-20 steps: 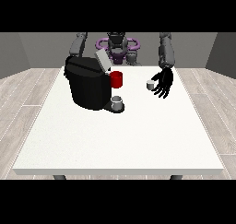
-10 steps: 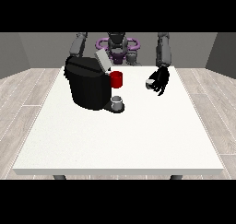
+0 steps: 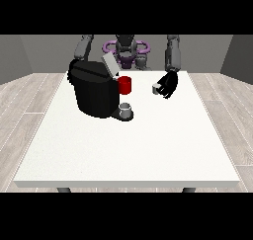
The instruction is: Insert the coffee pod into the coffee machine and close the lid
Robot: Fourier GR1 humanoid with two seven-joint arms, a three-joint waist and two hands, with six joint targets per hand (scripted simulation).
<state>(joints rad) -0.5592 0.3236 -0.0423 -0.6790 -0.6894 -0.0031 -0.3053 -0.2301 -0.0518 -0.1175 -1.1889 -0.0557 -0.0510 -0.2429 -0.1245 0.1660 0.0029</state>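
I see the white tabletop (image 3: 128,150) with wide bare room across its near half and along both side edges; everything sits toward the far edge. The black coffee machine (image 3: 94,90) stands at the far left part, its grey lid (image 3: 109,65) tilted up and open, a red part (image 3: 125,85) at its front and a small grey cup (image 3: 126,109) below. The hand at the view's right (image 3: 169,84) hovers near the far right edge, its fingers curled round the small pale coffee pod (image 3: 156,89), well apart from the machine. I cannot make out the other hand; it is hidden behind the machine.
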